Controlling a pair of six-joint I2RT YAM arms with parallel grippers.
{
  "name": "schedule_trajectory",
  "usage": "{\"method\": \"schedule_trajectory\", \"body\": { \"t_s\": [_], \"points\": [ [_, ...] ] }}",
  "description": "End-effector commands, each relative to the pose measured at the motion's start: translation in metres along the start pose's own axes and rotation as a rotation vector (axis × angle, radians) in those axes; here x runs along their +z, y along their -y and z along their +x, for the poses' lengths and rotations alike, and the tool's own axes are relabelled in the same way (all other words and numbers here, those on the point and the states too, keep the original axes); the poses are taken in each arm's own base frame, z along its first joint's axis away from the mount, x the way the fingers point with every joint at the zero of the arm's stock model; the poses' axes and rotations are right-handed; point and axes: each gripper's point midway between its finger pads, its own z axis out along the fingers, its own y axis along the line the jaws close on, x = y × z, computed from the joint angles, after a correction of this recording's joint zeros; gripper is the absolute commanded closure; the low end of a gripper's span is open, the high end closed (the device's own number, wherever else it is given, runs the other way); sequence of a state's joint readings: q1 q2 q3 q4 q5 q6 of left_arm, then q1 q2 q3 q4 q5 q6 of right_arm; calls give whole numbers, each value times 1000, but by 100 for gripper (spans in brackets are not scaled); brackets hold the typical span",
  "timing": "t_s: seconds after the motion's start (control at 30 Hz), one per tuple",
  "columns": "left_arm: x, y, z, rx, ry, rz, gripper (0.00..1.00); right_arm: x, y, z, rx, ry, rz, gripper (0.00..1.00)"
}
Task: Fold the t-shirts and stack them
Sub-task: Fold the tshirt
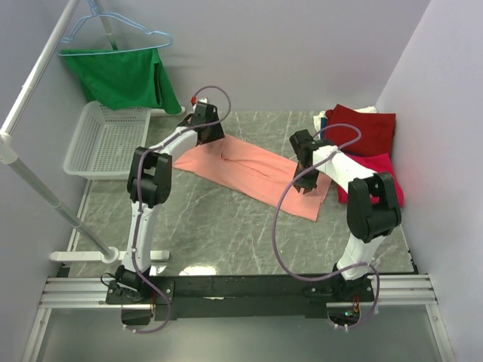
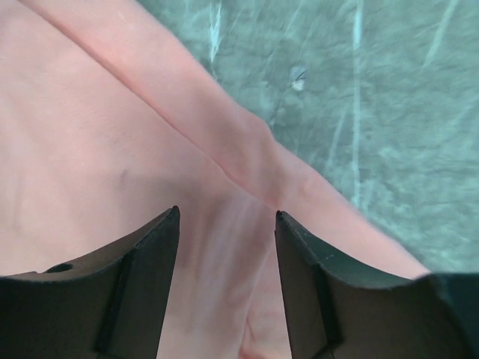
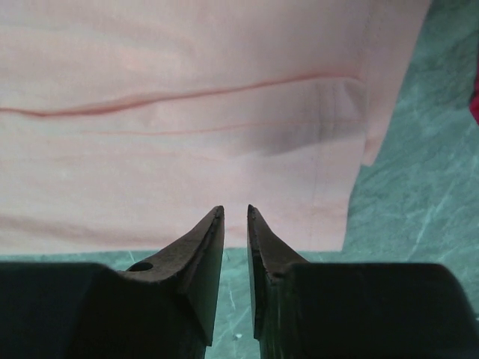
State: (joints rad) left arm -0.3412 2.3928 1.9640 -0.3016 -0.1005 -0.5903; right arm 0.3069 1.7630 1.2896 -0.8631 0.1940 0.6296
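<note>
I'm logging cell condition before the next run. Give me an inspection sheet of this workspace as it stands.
Surface: grey-green marbled table, no spills seen.
Job's things: salmon-pink t-shirt lies as a long folded strip mid-table; dark red t-shirt in the far right corner, crimson-pink t-shirt just nearer.
Clutter: white mesh basket far left; green garment hanging above it.
Grippers: left claw open over the salmon shirt; right claw almost closed at its hem, grip unclear.
Cables: purple cables loop from both arms, one over the table.
Surroundings: pale walls, white rail at left.
</note>
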Motion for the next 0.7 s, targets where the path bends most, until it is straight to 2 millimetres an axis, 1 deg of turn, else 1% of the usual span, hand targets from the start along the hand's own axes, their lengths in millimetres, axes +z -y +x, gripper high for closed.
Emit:
{"method": "schedule_trajectory", "body": {
  "t_s": [0.0, 0.03, 0.07, 0.1, 0.13, 0.17, 0.2, 0.23, 0.27, 0.3, 0.33, 0.37, 0.4, 0.43, 0.47, 0.5, 0.53, 0.57, 0.6, 0.67],
  "points": [
    [-79, 29, -99, -14, 251, 110, 39, 19, 2, 8, -31, -49, 45, 74],
    [-87, 27, -106, -21, 264, 114, 38, 21, 3, 12, -38, -60, 43, 74],
    [-102, 28, -115, -25, 287, 114, 37, 27, 8, 21, -43, -81, 57, 74],
    [-107, 26, -115, -23, 283, 109, 33, 29, 8, 25, -48, -93, 52, 74],
    [-110, 20, -112, -22, 263, 95, 32, 32, 10, 29, -55, -104, 59, 74],
    [-120, 20, -116, -23, 266, 95, 31, 36, 14, 38, -62, -126, 72, 74],
    [-123, 16, -114, -30, 258, 79, 30, 39, 16, 43, -66, -140, 78, 74],
    [-132, 15, -116, -32, 255, 74, 28, 40, 16, 48, -74, -154, 76, 74],
    [-135, 12, -111, -32, 235, 66, 27, 43, 18, 57, -81, -173, 83, 74],
    [-136, 7, -102, -39, 213, 54, 26, 45, 18, 62, -81, -183, 81, 74],
    [-147, 8, -105, -46, 221, 58, 25, 45, 17, 68, -88, -197, 75, 74],
    [-151, 6, -101, -51, 213, 54, 22, 46, 18, 78, -101, -213, 81, 74],
    [-151, -1, -90, -52, 188, 39, 19, 45, 18, 83, -101, -220, 79, 74],
    [-159, -2, -92, -57, 196, 34, 18, 44, 15, 89, -104, -231, 70, 74],
    [-160, -5, -87, -59, 185, 24, 17, 44, 16, 104, -119, -259, 68, 75],
    [-161, -10, -79, -58, 163, 8, 15, 41, 14, 109, -120, -258, 51, 75],
    [-164, -13, -77, -62, 160, -4, 14, 40, 12, 117, -119, -270, 41, 74],
    [-165, -16, -75, -60, 153, -14, 14, 39, 13, 130, -124, -299, 25, 74],
    [-165, -20, -69, -59, 134, -29, 14, 34, 7, 137, -127, -292, 6, 74],
    [-168, -24, -67, -61, 130, -48, 13, 32, 9, 153, -138, -309, -6, 75]
  ]
}}
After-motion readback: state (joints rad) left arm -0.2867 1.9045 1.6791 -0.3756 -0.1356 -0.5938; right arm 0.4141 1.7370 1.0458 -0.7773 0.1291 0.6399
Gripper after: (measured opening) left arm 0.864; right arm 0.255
